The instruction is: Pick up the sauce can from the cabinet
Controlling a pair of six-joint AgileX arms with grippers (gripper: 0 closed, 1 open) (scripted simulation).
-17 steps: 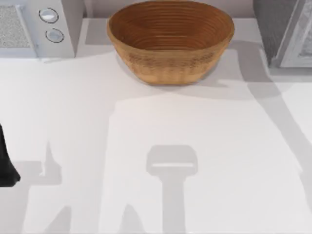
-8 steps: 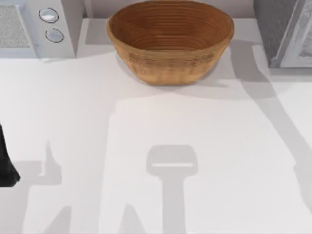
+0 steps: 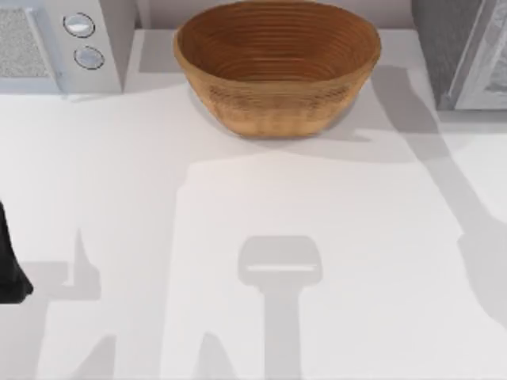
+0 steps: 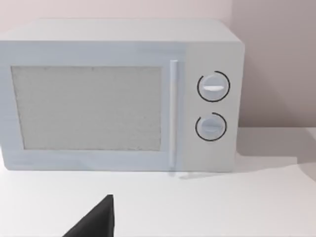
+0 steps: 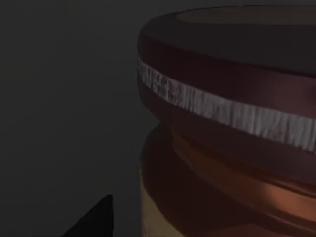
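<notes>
My right wrist view meets the sauce can (image 5: 232, 133) close up in a dark space: maroon lid, pale ribbed band, tan-orange side. Either hand's state: I cannot tell.

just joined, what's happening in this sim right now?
The right arm is going for the sauce can: its wrist camera sits very close to the can's maroon lid and tan-orange side, in a dark space. From above, the woven basket stands at the back middle of the table, the microwave at the back left and a grey cabinet at the back right. The left arm is parked at the table's left edge, facing the microwave.
</notes>
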